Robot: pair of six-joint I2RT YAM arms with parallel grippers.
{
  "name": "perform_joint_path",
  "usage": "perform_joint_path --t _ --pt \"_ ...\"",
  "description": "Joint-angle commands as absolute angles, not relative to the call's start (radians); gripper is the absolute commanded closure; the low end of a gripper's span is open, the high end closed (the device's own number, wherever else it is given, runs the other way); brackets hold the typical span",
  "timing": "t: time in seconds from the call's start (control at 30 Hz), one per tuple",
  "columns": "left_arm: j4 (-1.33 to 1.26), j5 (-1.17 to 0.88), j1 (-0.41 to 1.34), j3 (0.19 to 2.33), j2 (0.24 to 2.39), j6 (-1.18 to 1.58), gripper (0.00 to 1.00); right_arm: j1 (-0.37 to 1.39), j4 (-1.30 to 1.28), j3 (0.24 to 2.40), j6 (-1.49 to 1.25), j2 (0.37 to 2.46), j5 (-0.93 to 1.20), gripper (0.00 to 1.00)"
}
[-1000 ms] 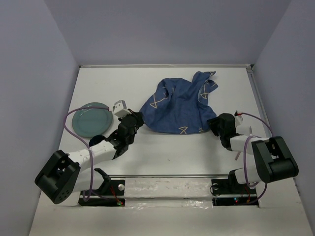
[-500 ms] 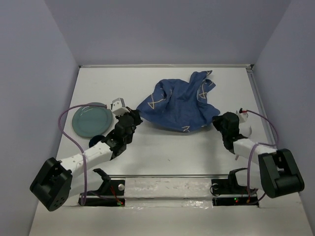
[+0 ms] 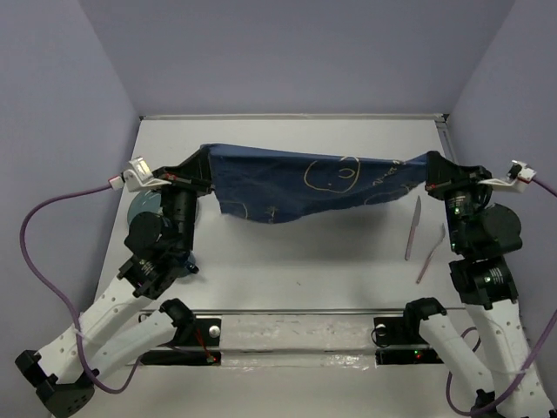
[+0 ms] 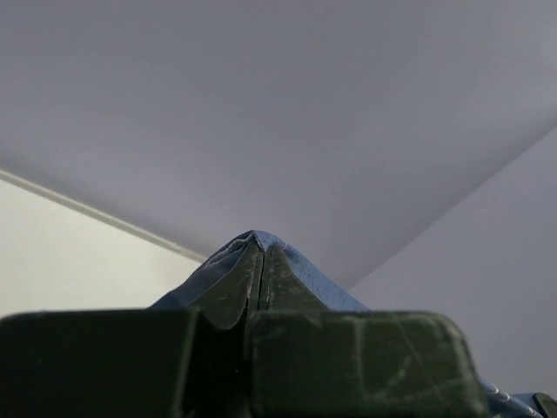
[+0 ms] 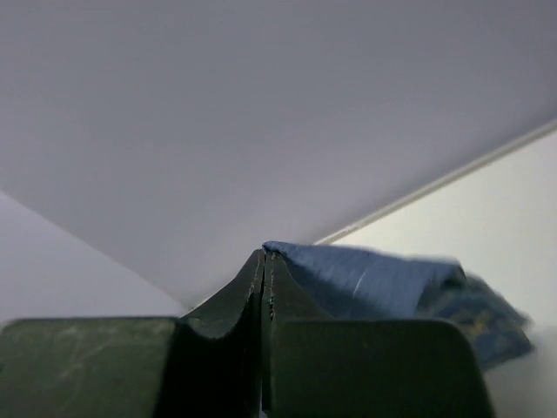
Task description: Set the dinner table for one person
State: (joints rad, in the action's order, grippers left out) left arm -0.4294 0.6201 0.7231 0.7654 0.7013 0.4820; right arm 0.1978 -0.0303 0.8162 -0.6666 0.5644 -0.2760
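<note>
The left gripper (image 3: 198, 164) is clamped fully closed on one corner of the dark blue cloth (image 3: 305, 187), raised above the left edge of the dinner table (image 3: 296, 270). In its wrist view I see the fingers pressed together with fabric pinched at the tips. Under that arm a sliver of a teal plate (image 3: 141, 207) shows near the left edge. The white table fills the floor from the arm bases to the back wall. The cloth hangs stretched across its far half, sagging in the middle; I cannot tell whether the hem touches. Near the right edge lie a knife (image 3: 412, 228) and a pinkish utensil (image 3: 432, 252), slightly apart. The right gripper (image 3: 432, 171) is likewise squeezed tight on the opposite corner.
</note>
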Motion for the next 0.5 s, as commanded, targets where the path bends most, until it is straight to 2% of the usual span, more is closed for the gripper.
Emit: perform_joint_path --t 0.0,0.17,0.4,0.47 --pt "-0.419 0.640 0.736 0.865 0.703 0.411 1.00 0.192 -0.224 0.983 -0.565 0.600 -0.186 1.00" --pt "-0.414 0.643 0.736 0.914 0.727 0.388 1.00 0.192 -0.297 1.158 -0.499 0.675 -0.149 1.00" --pt "-0.462 0.693 0.733 0.899 0.833 0.377 1.00 0.192 -0.203 1.149 -0.460 0.937 -0.127 1.00" --pt "-0.472 0.687 0.680 0.903 0.883 0.370 1.00 0.192 -0.155 1.150 -0.459 0.992 -0.146 1.00"
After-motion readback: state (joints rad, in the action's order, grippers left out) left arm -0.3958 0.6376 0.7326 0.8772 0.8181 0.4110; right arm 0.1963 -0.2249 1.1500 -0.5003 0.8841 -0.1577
